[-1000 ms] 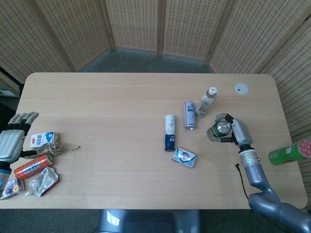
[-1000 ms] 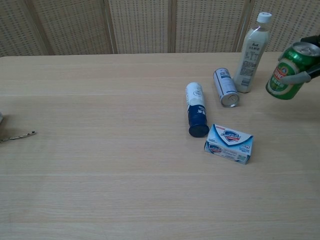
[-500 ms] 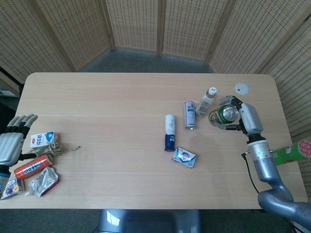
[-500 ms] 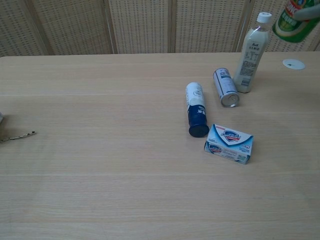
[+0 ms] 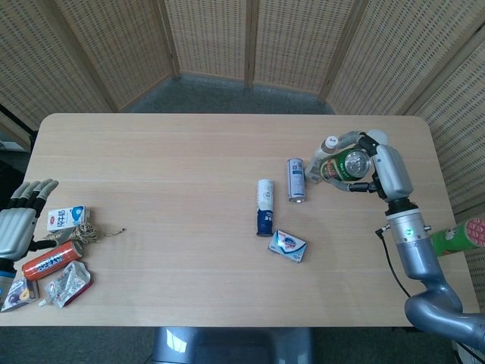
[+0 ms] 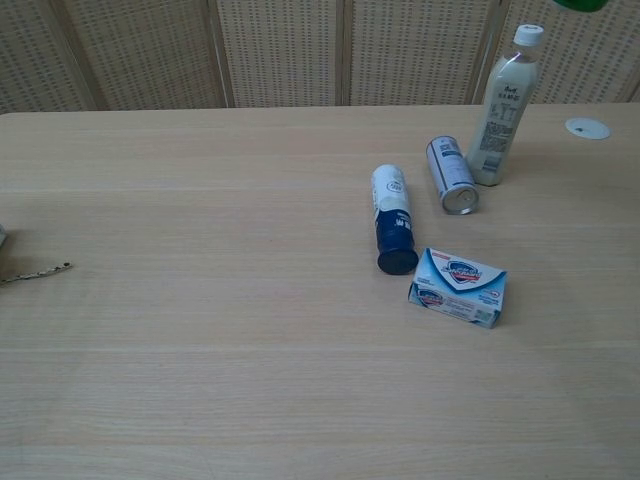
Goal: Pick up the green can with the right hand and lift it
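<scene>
Up off the worktop point(image 5: 151, 152) at far right: green can point(image 5: 348, 163), top facing the head camera, wrapped by fingers point(image 5: 339, 142) of right robot hand point(image 5: 373, 163), gripped firmly. Overlaps the white bottle's cap area in head view; only a green sliver point(image 6: 578, 4) visible at the top edge of chest view. Right arm point(image 5: 413, 258) running down toward the lower right corner.

Just beside the can: white bottle point(image 6: 499, 106), upright, white cap. Near its base, silver can point(image 6: 451, 175) lying on its side, close to the bottle, contact unclear. Left of that, blue-and-white bottle point(image 6: 392, 219) lying down, dark blue end toward the camera in chest view. Just beside that end, blue-and-white soap box point(image 6: 458, 288), slightly tilted, apart from it. Small white round disc point(image 6: 586, 127) flat on worktop behind right of the bottle. Second green can with red end point(image 5: 455, 238) standing upright at far right edge in head view.

Well apart at far left: left robot hand point(image 5: 17, 224), fingers extended and spread, holding nothing. Near it a small white carton point(image 5: 66, 218), a twine bundle point(image 5: 83, 233) with a loose end point(image 6: 35, 271) trailing right, a red can point(image 5: 51, 261) on its side, a silvery red pouch point(image 5: 68, 284). Woven screen panels point(image 5: 250, 38) behind worktop.
</scene>
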Available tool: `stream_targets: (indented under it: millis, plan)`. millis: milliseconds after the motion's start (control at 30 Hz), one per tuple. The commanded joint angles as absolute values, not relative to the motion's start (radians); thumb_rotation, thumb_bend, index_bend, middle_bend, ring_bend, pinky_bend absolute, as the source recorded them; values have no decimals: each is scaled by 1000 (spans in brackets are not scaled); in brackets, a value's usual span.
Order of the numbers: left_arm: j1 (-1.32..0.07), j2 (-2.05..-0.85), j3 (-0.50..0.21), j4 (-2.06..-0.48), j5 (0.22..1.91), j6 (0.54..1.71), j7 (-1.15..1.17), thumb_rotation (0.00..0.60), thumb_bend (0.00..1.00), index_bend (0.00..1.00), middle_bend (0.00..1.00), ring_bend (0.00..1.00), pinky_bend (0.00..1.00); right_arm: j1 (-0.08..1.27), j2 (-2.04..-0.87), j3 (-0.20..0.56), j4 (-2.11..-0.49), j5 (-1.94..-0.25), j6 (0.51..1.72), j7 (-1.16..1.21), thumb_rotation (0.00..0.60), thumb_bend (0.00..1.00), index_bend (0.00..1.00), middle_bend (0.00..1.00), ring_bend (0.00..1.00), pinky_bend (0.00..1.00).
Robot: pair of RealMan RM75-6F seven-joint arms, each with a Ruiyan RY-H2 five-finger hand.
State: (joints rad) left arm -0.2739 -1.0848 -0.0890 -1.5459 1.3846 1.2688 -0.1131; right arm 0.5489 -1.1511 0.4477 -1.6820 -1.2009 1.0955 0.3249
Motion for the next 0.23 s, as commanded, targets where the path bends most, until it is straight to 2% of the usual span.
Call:
stream_targets:
  millis: [33,233]
  plan:
    - [-274,-1087,-88,-1543,1386,1267,-116,441,286,0,0,0,0,551,-1147,446,-1688,-1194,1098,322,600,67,397,335,502,588]
    - [-274,-1087,-88,-1541,1389,1268,-119,439,285,0,0,0,0,553,-1140,438,-1695,-1188,1100,317,600,68,396,334,502,589]
